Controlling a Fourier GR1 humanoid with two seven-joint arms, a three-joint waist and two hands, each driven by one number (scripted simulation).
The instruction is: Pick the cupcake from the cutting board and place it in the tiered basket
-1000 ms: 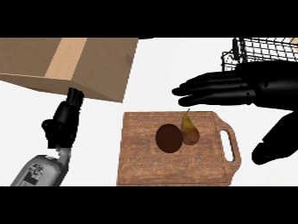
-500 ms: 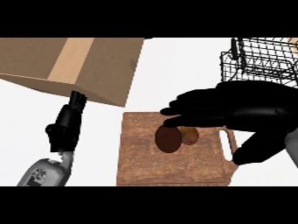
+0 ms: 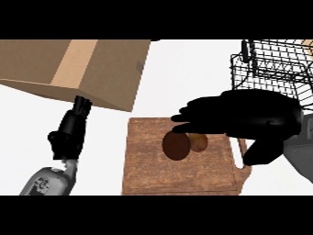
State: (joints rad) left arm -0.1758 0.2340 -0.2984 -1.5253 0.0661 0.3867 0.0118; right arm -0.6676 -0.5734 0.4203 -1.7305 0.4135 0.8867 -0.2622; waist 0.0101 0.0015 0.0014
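Right now the right hand (image 3: 247,120) hovers over the cupcake (image 3: 184,144) on the cutting board (image 3: 152,170), fingers nearly straight and not yet gripping. It should probably lower straight, then close around the cake before heading to the basket (image 3: 281,69) at upper right. At lower left the left hand (image 3: 68,133) rests with relaxed fingers.

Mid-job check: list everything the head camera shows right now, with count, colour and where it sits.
cutting board: one, brown wood, centre bottom.
cupcake: one, dark brown with a brown pear beside it, on the board's upper half.
tiered basket: one, black wire, top right.
cardboard box: one, tan, top left.
left hand: black, left of the board, fingers up.
right hand: black, over the board's upper right, fingers nearly straight just above the cupcake.
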